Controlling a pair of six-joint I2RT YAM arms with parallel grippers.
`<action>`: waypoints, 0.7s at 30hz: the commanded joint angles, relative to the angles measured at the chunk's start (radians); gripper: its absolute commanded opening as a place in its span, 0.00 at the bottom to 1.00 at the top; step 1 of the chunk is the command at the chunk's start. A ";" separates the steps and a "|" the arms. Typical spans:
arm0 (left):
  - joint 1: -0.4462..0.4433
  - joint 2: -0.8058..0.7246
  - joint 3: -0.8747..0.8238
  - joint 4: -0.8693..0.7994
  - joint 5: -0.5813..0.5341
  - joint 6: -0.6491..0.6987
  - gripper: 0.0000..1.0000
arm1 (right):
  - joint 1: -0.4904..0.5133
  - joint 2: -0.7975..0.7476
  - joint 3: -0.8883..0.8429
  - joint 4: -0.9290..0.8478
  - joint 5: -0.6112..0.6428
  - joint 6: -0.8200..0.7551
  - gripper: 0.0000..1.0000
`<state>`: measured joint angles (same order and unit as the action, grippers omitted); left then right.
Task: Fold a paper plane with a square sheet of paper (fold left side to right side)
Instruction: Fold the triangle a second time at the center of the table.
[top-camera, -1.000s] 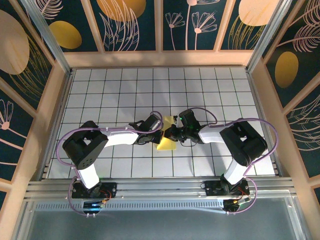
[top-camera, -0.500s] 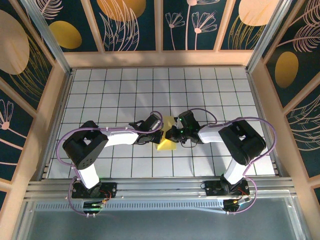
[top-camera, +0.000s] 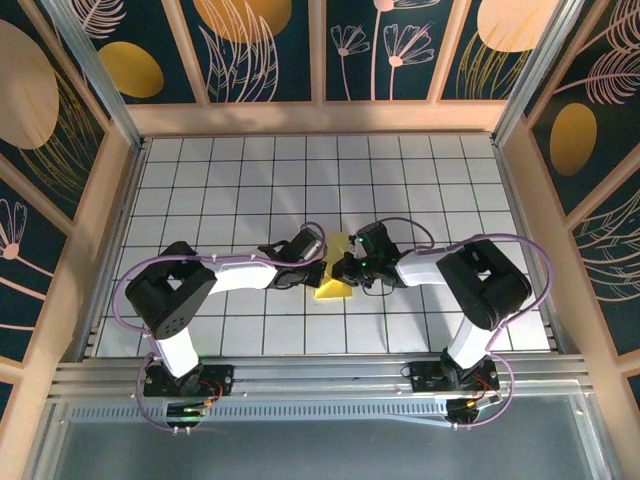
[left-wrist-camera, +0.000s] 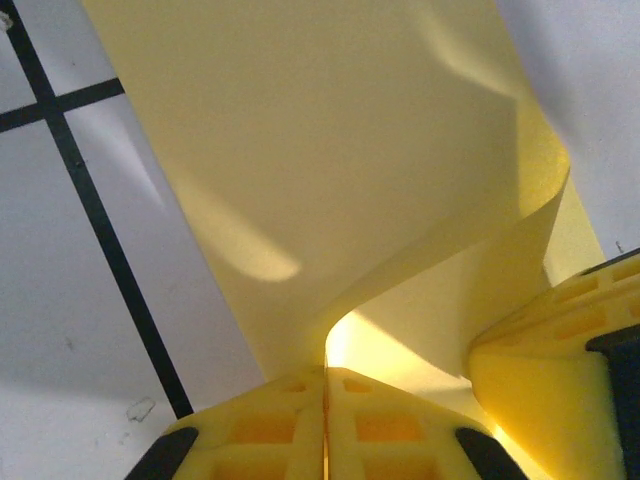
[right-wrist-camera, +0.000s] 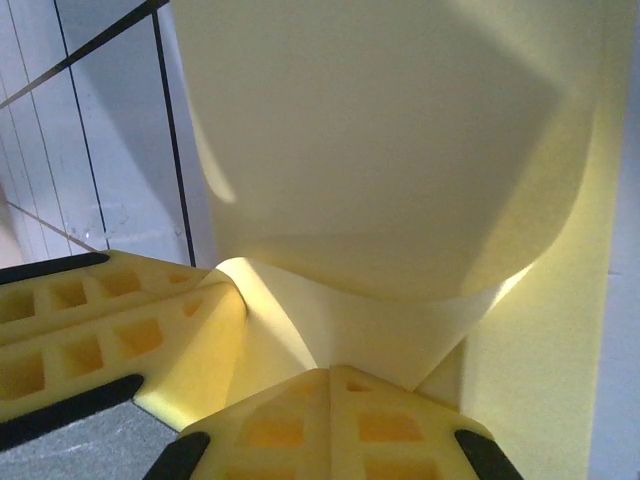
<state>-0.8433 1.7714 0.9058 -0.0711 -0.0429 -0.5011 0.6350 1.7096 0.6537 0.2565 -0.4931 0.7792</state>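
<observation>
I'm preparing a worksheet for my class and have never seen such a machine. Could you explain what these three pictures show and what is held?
Two robot arms are bolted at the near edge of a tiled table. The overhead picture looks down from behind them; the other two come from cameras on the wrists. The left end effector and the right end effector meet mid-table, each pinched shut on the square sheet of paper, bright yellow and curled between them.
</observation>
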 joint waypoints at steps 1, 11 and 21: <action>0.004 -0.045 0.021 -0.097 -0.053 -0.010 0.15 | 0.006 0.012 -0.033 -0.041 0.037 -0.020 0.00; 0.006 -0.286 -0.025 -0.150 -0.010 -0.064 0.24 | 0.011 0.007 -0.032 -0.023 0.036 -0.016 0.00; 0.004 -0.328 -0.226 0.136 0.380 -0.278 0.00 | 0.020 0.013 -0.028 -0.015 0.034 -0.015 0.00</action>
<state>-0.8425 1.4212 0.7052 -0.0372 0.2054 -0.6918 0.6380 1.7092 0.6453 0.2779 -0.4904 0.7795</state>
